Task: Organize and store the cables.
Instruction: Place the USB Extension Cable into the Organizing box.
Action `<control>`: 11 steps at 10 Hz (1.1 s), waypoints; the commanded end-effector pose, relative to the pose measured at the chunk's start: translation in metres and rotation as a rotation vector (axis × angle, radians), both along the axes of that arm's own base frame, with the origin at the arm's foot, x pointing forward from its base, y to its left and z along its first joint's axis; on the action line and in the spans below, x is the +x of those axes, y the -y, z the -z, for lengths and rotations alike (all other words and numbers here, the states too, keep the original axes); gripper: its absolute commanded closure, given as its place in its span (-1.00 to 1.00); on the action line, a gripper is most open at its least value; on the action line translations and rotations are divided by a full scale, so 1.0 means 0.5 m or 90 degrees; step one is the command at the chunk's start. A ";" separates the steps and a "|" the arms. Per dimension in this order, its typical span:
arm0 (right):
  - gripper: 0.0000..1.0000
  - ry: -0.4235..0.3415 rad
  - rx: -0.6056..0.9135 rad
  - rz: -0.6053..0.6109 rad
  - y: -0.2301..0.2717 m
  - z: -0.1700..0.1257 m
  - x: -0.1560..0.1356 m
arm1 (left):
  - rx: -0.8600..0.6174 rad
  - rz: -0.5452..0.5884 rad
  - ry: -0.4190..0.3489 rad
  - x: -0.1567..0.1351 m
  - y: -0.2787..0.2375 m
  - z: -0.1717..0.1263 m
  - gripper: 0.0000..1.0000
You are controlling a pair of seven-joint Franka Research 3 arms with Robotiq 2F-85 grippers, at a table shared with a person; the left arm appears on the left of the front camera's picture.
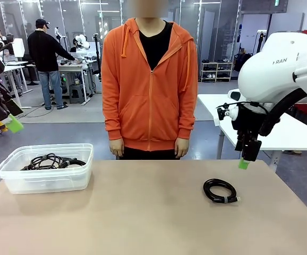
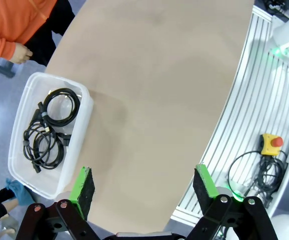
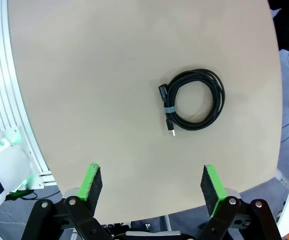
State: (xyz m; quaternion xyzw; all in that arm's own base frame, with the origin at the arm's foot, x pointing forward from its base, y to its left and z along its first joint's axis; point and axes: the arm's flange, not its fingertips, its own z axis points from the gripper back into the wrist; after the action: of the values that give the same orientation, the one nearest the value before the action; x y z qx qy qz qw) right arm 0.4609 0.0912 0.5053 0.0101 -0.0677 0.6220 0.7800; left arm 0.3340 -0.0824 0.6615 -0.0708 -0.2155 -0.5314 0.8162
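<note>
cables: you have one banded coil [image 3: 193, 100] lying on the bench [image 1: 143, 212], others inside the clear bin [image 1: 15, 178]. left gripper [image 2: 142, 187] and right gripper [image 3: 152, 186] hover with jaws spread, holding nothing.

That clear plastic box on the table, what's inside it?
The clear plastic box holds black cables wound into coils: one round coil and a looser bundle beside it, partly overlapping. How many separate cords make up the bundle, and anything beneath them, cannot be told.
</note>
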 end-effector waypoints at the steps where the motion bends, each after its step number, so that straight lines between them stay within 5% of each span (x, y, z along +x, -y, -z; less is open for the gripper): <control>1: -1.00 -0.029 -0.023 -0.084 -0.004 0.054 0.031 | 0.002 -0.010 -0.001 0.001 0.002 -0.001 -1.00; 11: -1.00 0.022 -0.040 -0.115 0.000 0.329 0.086 | 0.002 -0.010 -0.001 0.001 0.002 -0.001 -1.00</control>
State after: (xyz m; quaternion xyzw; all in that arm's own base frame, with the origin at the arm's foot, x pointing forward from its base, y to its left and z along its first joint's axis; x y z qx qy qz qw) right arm 0.4986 0.0946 0.3527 -0.0175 -0.0487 0.6792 0.7322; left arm 0.3340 -0.0824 0.6614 -0.0709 -0.2154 -0.5315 0.8162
